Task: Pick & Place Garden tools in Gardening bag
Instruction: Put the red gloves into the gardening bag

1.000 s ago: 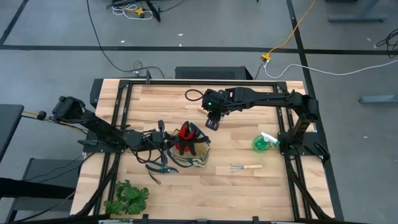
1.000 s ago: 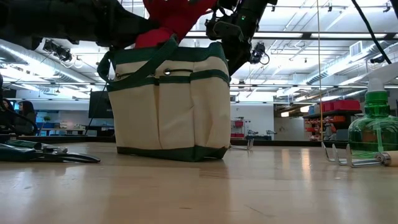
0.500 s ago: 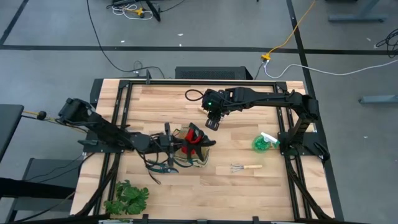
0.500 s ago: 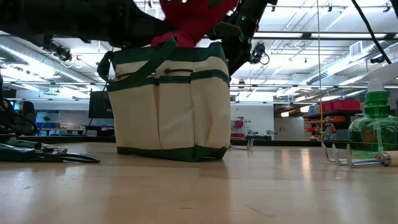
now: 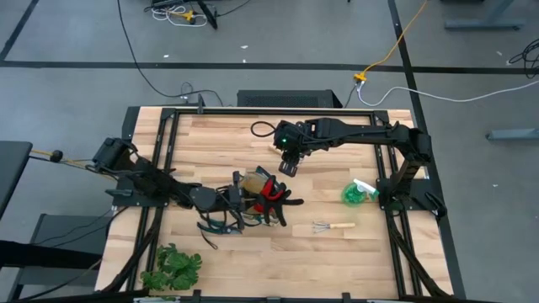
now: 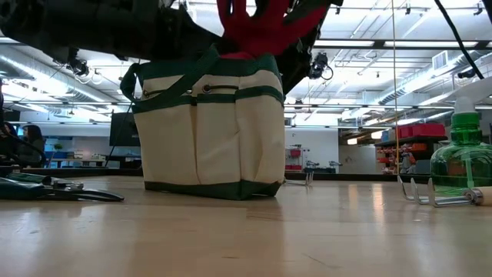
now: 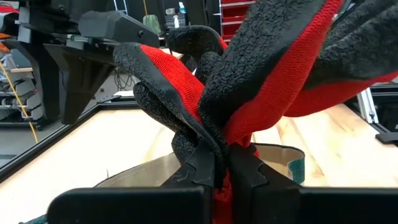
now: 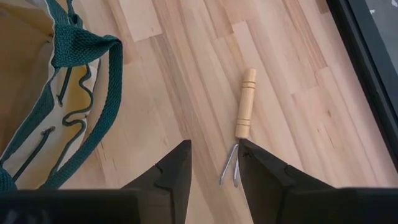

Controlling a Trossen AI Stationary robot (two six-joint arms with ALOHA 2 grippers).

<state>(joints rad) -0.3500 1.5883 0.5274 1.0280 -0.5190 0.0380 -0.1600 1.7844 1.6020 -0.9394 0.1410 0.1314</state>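
Left fingers: left gripper [image 7: 221, 171] clenched on the red-and-black textured gloves [image 7: 249, 81], holding them just above the bag's open top.
Right fingers: right gripper [image 8: 211, 165] parted, empty, hovering over a second wooden-handled tool beyond the bag.
Bag: beige canvas tote with dark green trim [image 6: 207, 131], upright at mid-table.
Rake: wooden-handled metal hand rake [image 8: 239, 124] flat on the light wooden table [image 5: 210, 143], right of the bag.
Spray bottle: green bottle with white nozzle [image 5: 355, 193] near the right arm's base.
Shears: dark-handled pruning shears [image 5: 217, 225] lying left of the bag.
Plant: leafy green plant [image 5: 173, 268] at the near left corner.
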